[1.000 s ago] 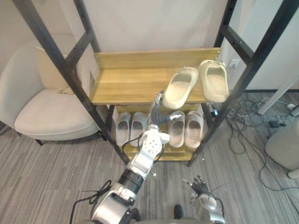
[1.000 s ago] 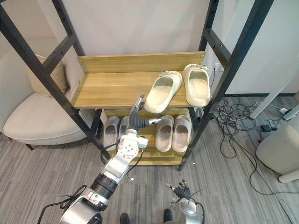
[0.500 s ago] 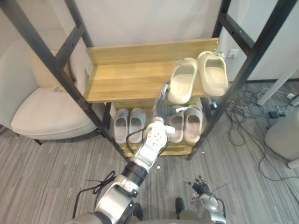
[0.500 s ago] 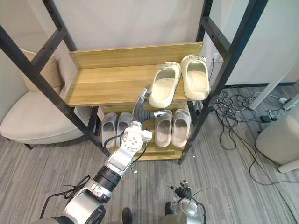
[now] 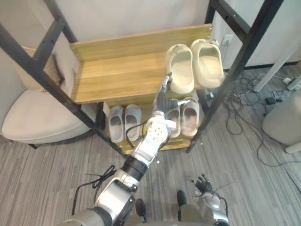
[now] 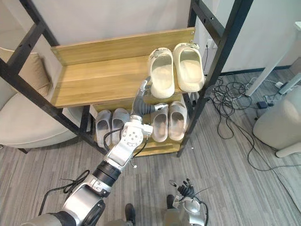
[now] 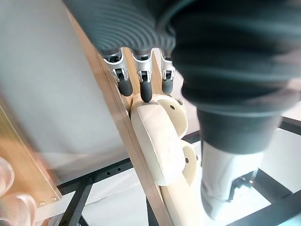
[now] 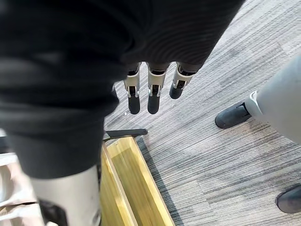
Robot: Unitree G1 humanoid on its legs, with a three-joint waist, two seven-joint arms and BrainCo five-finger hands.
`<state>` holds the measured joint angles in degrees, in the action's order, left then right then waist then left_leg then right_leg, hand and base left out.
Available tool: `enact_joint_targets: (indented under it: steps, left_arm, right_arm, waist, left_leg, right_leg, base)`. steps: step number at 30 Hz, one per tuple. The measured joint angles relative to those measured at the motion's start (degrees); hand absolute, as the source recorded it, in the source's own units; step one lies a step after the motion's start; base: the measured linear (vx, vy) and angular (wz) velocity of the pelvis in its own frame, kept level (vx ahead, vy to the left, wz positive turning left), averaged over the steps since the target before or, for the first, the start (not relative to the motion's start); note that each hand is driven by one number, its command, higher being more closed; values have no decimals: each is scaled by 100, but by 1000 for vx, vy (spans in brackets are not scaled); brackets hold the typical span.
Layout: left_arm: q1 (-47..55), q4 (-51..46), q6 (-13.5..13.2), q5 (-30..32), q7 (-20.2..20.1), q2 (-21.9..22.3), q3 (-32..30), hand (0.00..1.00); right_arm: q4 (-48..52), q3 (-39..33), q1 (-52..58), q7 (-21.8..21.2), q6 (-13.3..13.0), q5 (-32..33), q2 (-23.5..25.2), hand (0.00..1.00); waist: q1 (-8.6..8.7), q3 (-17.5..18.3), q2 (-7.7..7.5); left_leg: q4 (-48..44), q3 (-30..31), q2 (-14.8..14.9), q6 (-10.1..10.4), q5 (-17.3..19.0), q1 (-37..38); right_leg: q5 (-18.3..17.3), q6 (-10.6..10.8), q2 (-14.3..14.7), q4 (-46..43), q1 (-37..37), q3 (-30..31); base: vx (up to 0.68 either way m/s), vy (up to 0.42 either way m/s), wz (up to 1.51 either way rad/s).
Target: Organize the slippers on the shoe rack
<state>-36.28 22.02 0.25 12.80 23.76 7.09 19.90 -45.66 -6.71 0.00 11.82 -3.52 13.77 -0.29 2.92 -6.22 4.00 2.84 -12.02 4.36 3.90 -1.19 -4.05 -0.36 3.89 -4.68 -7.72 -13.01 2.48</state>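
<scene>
**Left hand at the heel of a cream slipper on the top shelf**

We see the left hand (image 5: 162,98) raised to the top shelf (image 5: 117,77) of the shoe rack. Its fingers (image 7: 145,89) are straight and grip nothing, their tips touching the heel of the nearer cream slipper (image 5: 181,69), which lies beside its mate (image 5: 207,63). We judge the slipper to be light, soft foam, best pushed at the heel or pinched by the strap. The right hand (image 5: 203,184) hangs low, its fingers loose and empty.

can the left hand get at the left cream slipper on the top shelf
Probably yes: the left hand is at the front edge of the shelf, straight fingers at the heel of the cream slipper, nothing between them.
</scene>
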Motion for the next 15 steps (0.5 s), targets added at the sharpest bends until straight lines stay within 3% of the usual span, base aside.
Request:
enact_joint_targets:
  steps: [15]
  left_arm:
    - [-248, 159, -108, -172, 98, -31, -98, 0]
  right_arm:
    - [6, -180, 13, 7, -1, -3, 14, 0]
  waist:
    - [24, -84, -7]
  left_leg:
    - [3, -122, -12, -19, 35, -2]
  right_leg:
    - [4, 8, 11, 0, -77, 127]
  base:
    - [0, 17, -4]
